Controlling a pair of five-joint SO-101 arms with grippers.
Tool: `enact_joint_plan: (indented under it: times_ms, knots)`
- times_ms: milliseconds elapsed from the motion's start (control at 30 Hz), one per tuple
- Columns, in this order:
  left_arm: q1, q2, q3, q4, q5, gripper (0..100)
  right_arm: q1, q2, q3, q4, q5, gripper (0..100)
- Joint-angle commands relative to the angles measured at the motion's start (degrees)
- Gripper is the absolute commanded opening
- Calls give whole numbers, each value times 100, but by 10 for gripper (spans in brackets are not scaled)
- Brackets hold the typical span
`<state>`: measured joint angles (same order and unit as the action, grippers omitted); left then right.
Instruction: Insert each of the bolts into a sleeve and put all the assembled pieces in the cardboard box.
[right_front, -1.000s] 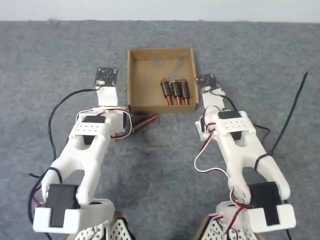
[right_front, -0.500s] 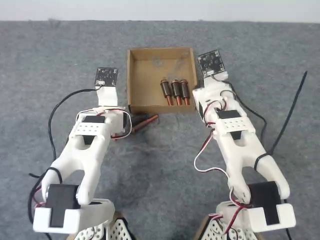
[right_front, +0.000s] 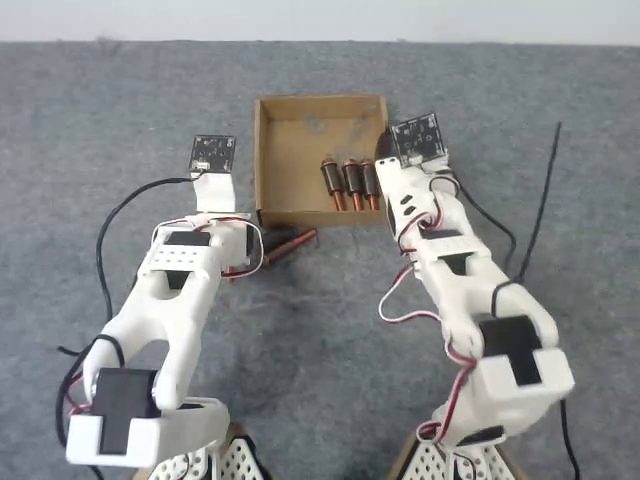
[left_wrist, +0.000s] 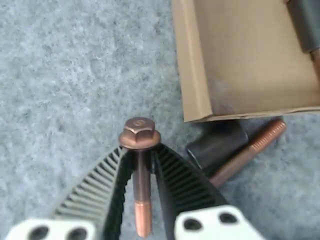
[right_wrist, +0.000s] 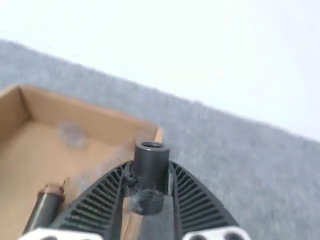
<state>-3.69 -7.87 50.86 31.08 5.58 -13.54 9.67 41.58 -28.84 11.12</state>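
Left gripper (left_wrist: 141, 151): clenched on a copper bolt (left_wrist: 139, 136), its ribbed fingers pressing the shank from both sides, with the hex head sticking out past the fingertips.
Bolt's place: held above the grey surface (right_front: 120, 100), just outside the front left corner of the cardboard box (right_front: 263, 160).
Right gripper (right_wrist: 149, 170): closed around a dark sleeve (right_wrist: 151, 160), gripped on its sides with its open end up.
Sleeve's place: held at the right wall of the cardboard box, near the back right corner; in the high view the right arm reached up to that wall.
Cardboard box: open-topped, it sat on the surface between the two arms, towards the back.
In the box: three assembled pieces (right_front: 350, 183) lay side by side against the front right part of the floor, dark sleeves towards the back and copper ends towards the front wall.
Outside the box: a loose bolt and a separate dark sleeve lay side by side on the surface just by the front left corner, near the left gripper but not touching it.
Cable (right_front: 545, 190): a black one trailed over the surface to the right of the right arm.
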Motion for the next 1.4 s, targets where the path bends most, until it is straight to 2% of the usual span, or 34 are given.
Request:
enact_joint_plan:
  times_ms: [0, 267, 600, 900, 1367]
  knots:
    - [-44, -62, -31, -141, -79, 12, -40, 233, -264, -1305, 70, 7]
    - [-44, -70, -31, -141, -79, 12, -110, 1121, 352, -3837, 53, 7]
    - [-44, -70, -31, -141, -79, 12, -215, 1235, 1547, -5121, 44, 7]
    - [-44, -62, -31, -141, -79, 12, -541, 1235, 3033, -6782, 70, 7]
    - [-44, -53, -31, -141, -79, 12, -892, 980, 4387, -7160, 35, 7]
